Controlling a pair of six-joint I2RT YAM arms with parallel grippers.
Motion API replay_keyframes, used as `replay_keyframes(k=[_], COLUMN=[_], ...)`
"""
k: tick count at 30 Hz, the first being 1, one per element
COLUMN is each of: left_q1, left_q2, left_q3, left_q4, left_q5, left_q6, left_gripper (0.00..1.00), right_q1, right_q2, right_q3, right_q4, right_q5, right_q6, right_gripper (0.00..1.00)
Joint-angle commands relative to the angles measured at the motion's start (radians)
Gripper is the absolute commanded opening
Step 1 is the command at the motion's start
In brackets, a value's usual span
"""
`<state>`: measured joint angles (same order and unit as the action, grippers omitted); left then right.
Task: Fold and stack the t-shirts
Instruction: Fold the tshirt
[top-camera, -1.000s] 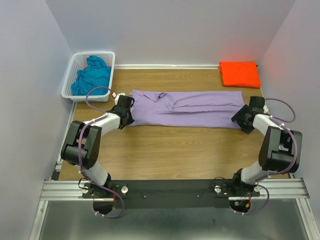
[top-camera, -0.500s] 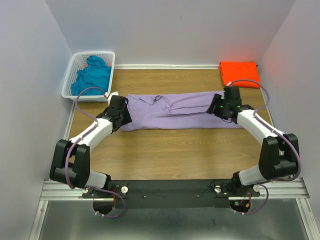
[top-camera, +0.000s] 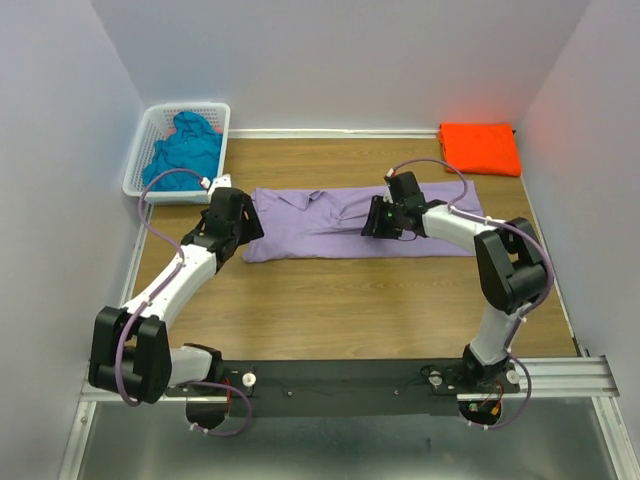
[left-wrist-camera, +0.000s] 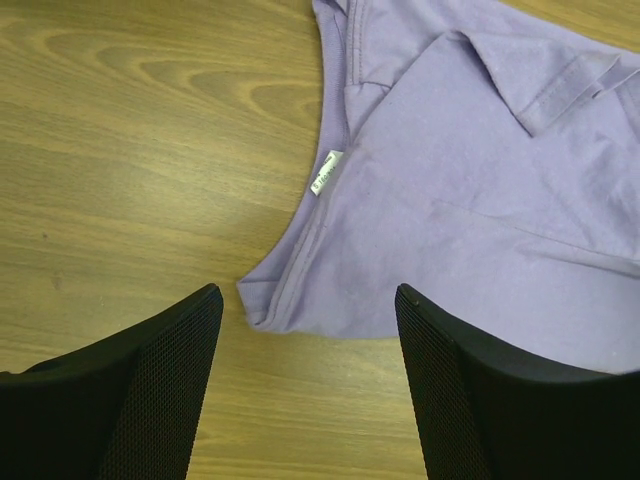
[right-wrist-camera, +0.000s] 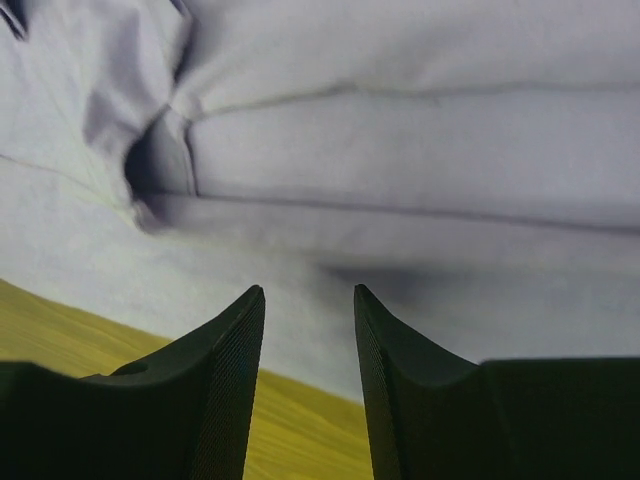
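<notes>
**Wooden table, three t-shirts, two arms: state of items**

Setting: a wood-grain table (top-camera: 330, 300) enclosed by plain pale walls (top-camera: 350, 60) on the left, right and far sides; a metal rail (top-camera: 120, 378) at the near edge carries both arm bases.

Item 1. Lavender t-shirt (top-camera: 310, 225): lies flat on the table, folded into a long band running left to right across the middle. The neck end is at the left, with a small white label (left-wrist-camera: 325, 172) showing inside the collar and a sleeve turned in over the body.

Item 2. Orange t-shirt (top-camera: 480, 148): folded into a neat rectangle at the far right corner of the table, well apart from the lavender one.

Item 3. Teal t-shirt (top-camera: 185, 150): crumpled inside the white lattice basket (top-camera: 137, 185) at the far left corner.

Item 4. Left gripper (left-wrist-camera: 305, 300): poised over the near left corner of the lavender t-shirt, fingers (left-wrist-camera: 165, 380) spread wide, holding nothing.

Item 5. Right gripper (right-wrist-camera: 308, 295): reaches over the middle of the lavender t-shirt near its near edge, above a crease in the cloth. Its fingers (right-wrist-camera: 225, 370) stand a narrow gap apart, with no cloth pinched between them.
</notes>
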<state>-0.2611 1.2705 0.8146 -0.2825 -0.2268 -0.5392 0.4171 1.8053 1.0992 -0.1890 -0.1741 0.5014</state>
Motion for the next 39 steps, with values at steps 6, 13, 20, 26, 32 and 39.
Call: replay_keyframes(k=[6,13,20,26,32,39], left_q1=[-0.001,-0.009,-0.027,-0.035,-0.033,-0.023], left_q2=[-0.074,-0.083,-0.04,0.052,0.156,0.289], left_q3=[-0.052,-0.069,-0.039,-0.012,-0.006,0.003], left_q4=[-0.011,-0.007,0.035,0.126,0.172,0.201], left_q5=[0.024,0.053,0.116,0.193,0.159,0.168], left_q6=[0.022,0.035,0.044,0.006,-0.04,-0.064], left_gripper=[0.78,0.78,0.77,0.73,0.46,0.39], right_q1=[0.009,0.003,-0.093,-0.311,-0.559,-0.731], right_q2=[0.172,0.256,0.183,-0.05,-0.195,-0.193], right_q3=[0.168,0.287,0.24,0.039,-0.146,-0.245], right_q4=[0.042,0.033,0.019,0.022,0.02,0.039], right_q5=[0.011,0.085,0.099,0.009,-0.06,-0.031], right_q6=[-0.015,-0.035,-0.034,-0.035,0.012,0.101], right_gripper=[0.47,0.47,0.47,0.47,0.47,0.42])
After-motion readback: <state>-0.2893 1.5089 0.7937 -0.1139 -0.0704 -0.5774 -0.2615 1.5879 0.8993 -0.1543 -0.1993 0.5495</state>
